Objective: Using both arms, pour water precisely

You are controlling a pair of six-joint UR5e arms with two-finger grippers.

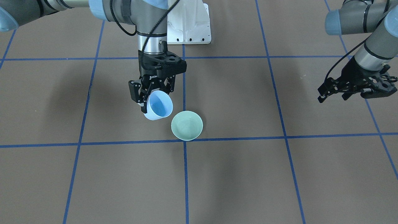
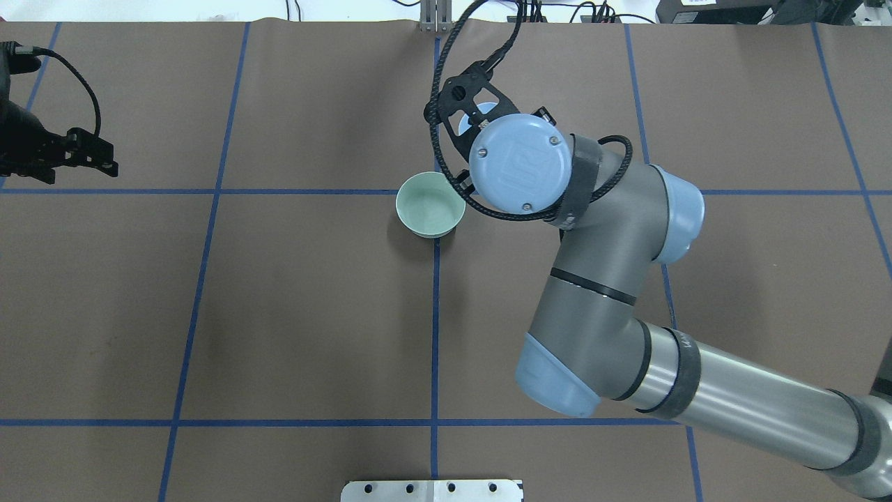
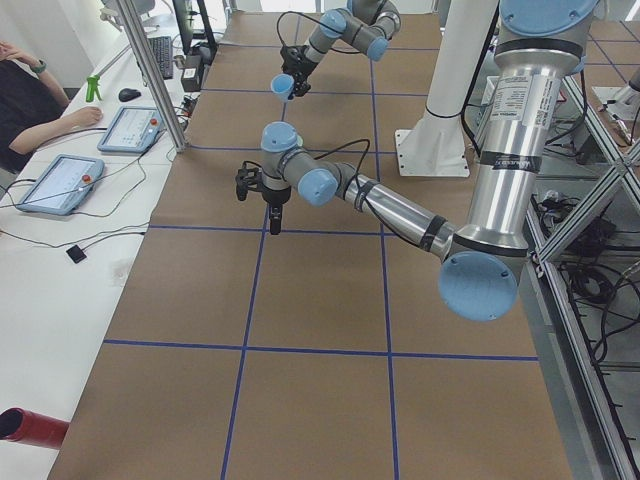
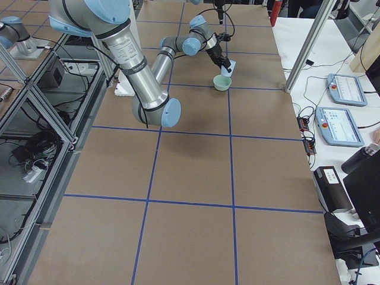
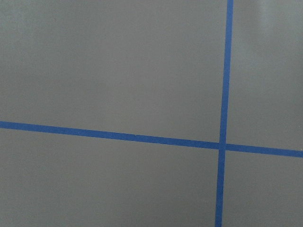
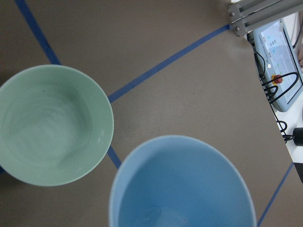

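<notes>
- My right tool (image 1: pixel 146 101) is clamped around the body of the light-blue cup (image 1: pixel 160 107), both fingers outside. That leaves the far rim free to pour from. The cup hangs clear of the table (image 1: pixel 236 180), tipped toward 4 o'clock in the front-facing view.
- The pale-green bowl (image 1: pixel 187 125) stands mouth up on the table, just beside the cup at its 4 o'clock. I judge it sits that close under the lowered lip so a stream has little way to fall.
- The water (image 6: pixel 45 120) shows as faint pale swirls inside the bowl. Whether the cup holds any too, I cannot tell.
- My left tool (image 1: pixel 332 98) hangs well apart, toward the bowl's 3 o'clock. Its fingers are spread and empty, out of the pour's way.
</notes>
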